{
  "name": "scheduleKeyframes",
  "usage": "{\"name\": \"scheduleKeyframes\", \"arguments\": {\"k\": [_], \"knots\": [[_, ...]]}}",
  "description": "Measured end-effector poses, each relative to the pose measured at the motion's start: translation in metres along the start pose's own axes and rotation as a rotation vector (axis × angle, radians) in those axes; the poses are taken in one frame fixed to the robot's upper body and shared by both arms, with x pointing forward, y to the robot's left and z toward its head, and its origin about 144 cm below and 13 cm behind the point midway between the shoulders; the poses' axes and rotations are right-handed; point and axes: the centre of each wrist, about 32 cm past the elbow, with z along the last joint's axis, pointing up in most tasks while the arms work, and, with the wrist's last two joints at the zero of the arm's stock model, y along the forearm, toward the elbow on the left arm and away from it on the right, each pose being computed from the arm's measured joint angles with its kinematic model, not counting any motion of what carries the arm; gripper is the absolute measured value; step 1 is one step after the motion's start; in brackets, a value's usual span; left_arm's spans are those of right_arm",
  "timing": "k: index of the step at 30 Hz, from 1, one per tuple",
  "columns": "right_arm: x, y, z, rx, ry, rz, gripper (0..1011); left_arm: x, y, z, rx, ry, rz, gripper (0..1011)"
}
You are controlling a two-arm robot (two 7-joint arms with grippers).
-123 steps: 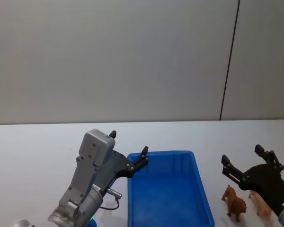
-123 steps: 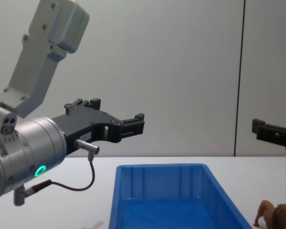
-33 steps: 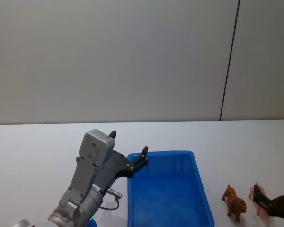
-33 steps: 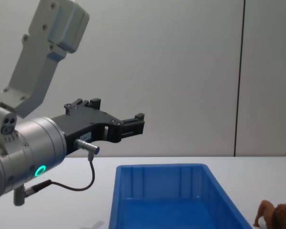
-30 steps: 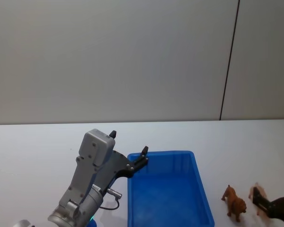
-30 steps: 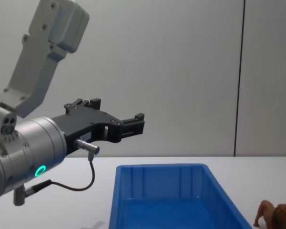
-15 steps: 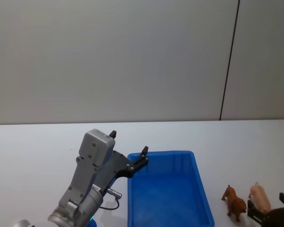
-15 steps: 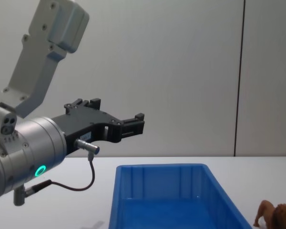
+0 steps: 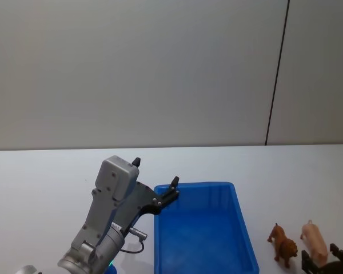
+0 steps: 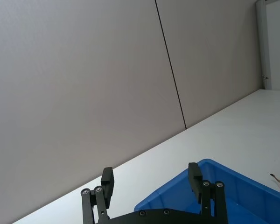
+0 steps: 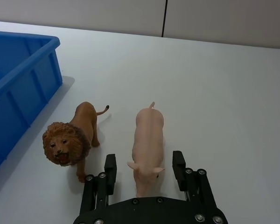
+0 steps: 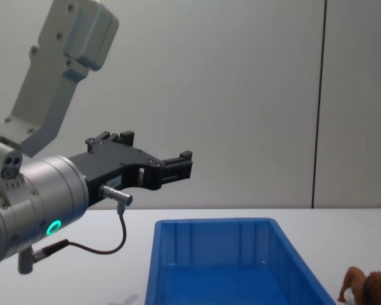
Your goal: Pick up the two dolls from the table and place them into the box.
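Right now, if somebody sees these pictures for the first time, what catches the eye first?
The bright blue box on the white table, straight before the robot, stands out first. Right of it stand a brown lion and a pale pink animal, apart, the open right gripper straddling the pink one's head. The open left gripper hangs raised near the box's left rim.

right gripper lower, flanking pink doll

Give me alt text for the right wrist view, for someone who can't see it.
The open right claw straddles the head of a pale pink animal figurine on the white table. A brown lion stands between it and the blue bin.
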Motion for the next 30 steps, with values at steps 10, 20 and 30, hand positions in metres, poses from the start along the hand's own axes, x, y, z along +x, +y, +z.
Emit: {"name": "scheduleKeyframes", "arguments": {"k": [10, 20, 30], "knots": [[-0.001, -0.001, -0.004, 0.014, -0.015, 0.001, 464, 0.000, 0.000, 0.000, 0.000, 0.000, 0.000, 1001], [-0.003, -0.003, 0.000, 0.077, -0.054, 0.003, 319, 0.000, 0.000, 0.000, 0.000, 0.000, 0.000, 1001], [-0.006, -0.005, 0.014, 0.187, -0.084, 0.045, 319, 0.000, 0.000, 0.000, 0.000, 0.000, 0.000, 1001]]}}
